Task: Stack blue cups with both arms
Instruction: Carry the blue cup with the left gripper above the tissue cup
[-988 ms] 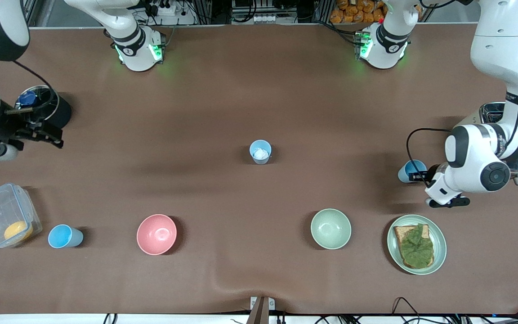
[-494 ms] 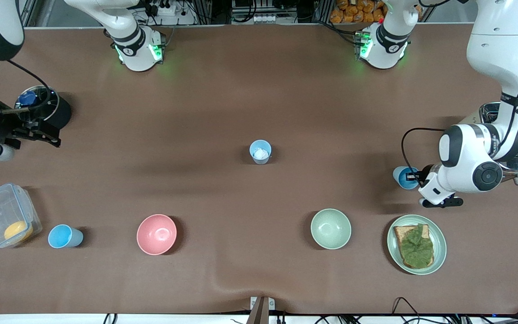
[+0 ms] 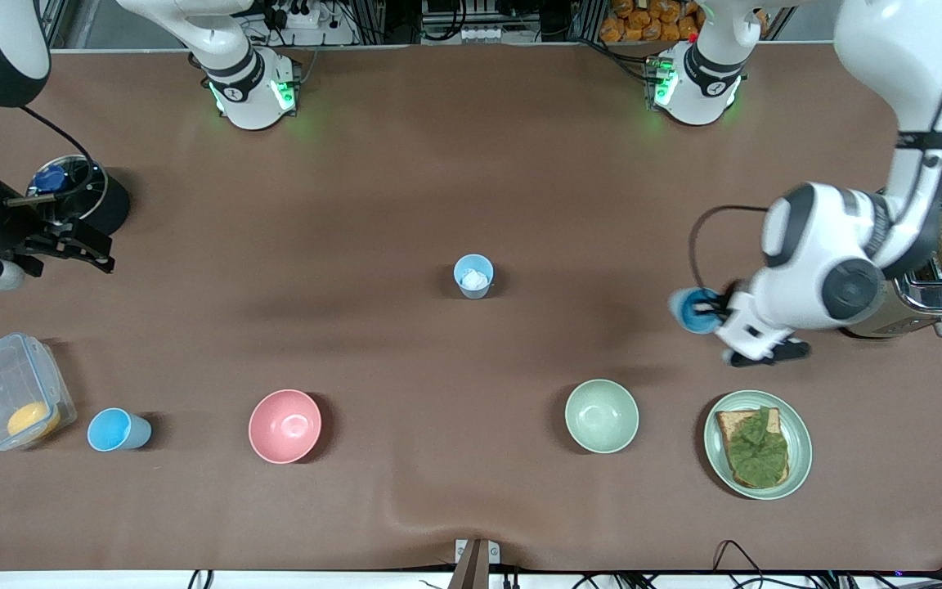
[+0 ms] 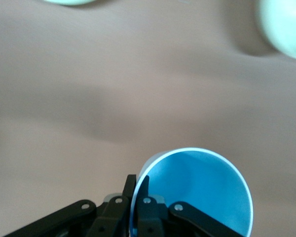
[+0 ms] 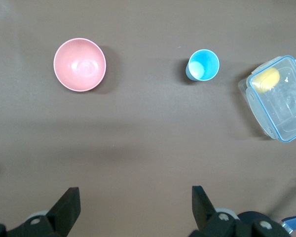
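With my left gripper [image 3: 716, 312] pinching the rim of a light-blue tapered plastic cup [image 3: 693, 310] aloft beside the toaster [image 3: 921, 286], I keep it level toward the paler central cup [image 3: 473, 276]; right gripper [image 3: 70, 237] waits, fingers wide.

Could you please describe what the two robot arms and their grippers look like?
Both arms are glossy white with rounded, jointed segments and black joint sections. Each base has a black band and glows green. The left arm has a dark round cap on its wrist joint and a black cable looping beside it. The left gripper and right gripper are black, with slim two-finger jaws and small silver screws.
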